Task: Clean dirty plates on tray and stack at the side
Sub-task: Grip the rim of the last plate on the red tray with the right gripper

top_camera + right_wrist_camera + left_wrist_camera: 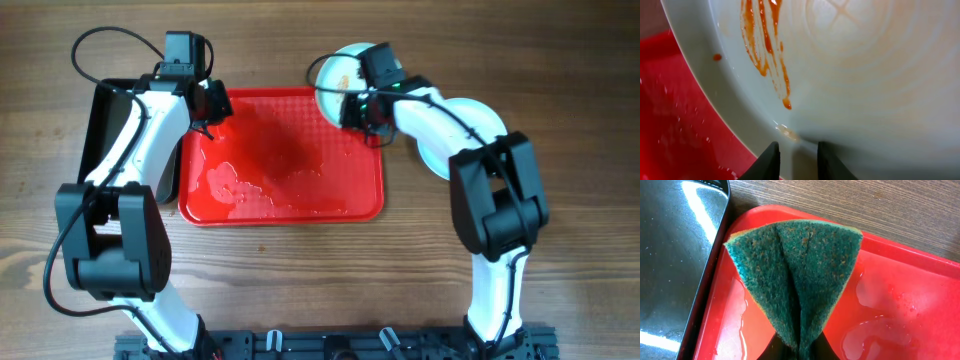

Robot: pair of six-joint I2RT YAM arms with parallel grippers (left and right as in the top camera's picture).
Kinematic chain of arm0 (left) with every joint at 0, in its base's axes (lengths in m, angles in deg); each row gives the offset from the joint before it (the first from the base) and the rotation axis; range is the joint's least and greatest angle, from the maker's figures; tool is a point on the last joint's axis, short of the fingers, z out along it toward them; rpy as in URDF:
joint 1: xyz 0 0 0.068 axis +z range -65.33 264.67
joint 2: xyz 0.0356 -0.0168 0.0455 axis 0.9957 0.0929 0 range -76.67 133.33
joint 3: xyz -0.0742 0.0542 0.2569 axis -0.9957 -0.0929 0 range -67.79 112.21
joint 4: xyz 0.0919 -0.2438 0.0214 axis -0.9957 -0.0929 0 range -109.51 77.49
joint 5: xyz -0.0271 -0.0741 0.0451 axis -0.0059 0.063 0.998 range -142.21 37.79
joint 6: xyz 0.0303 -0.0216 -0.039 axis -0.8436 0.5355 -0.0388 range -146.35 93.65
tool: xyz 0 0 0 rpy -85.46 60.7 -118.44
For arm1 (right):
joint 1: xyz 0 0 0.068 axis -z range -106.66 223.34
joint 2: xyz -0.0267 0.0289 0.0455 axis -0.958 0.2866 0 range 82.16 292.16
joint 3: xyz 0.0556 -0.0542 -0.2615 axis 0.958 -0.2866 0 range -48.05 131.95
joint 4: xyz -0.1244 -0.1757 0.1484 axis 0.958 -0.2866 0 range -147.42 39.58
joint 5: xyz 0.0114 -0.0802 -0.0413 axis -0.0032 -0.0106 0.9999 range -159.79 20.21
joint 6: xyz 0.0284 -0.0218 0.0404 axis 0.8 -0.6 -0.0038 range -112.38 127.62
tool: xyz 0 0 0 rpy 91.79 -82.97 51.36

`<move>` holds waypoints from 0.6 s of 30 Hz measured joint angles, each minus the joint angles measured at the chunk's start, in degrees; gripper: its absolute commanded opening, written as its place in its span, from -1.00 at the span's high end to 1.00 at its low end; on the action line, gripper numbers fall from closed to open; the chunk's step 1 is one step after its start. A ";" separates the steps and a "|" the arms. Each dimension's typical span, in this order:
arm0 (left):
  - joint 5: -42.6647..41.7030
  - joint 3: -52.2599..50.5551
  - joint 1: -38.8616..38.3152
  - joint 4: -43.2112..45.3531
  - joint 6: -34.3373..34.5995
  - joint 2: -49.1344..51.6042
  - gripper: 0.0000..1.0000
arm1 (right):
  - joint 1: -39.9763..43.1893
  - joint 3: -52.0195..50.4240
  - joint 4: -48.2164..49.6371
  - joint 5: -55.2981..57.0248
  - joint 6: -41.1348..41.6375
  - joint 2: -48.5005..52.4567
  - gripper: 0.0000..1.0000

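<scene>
At the red tray point(300, 150), left gripper point(211, 106) pinches a green sponge point(795, 270); right gripper point(796, 148) clamps the smeared plate point(865, 75) by its rim.

The red tray point(290, 200) lies flat mid-bench, long side left to right, with rounded corners and a raised rim. Its floor is wet: clear puddles point(880, 330) and droplets point(670, 110) sit on it.

A dirty plate point(335, 75), round and pale blue-white, is at the tray's far right corner, partly over the rim. Orange-red streaks point(765, 45) and one small spot mark its inner face point(865, 75). The right hand point(797, 155) pinches its edge.

A second plate point(430, 160) lies on the bench just right of the tray, mostly hidden under the arm.
</scene>
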 measured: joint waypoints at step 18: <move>-4.26 0.00 -0.72 0.85 0.00 0.00 0.92 | 2.38 0.83 -5.33 -11.13 -5.03 -9.14 -0.36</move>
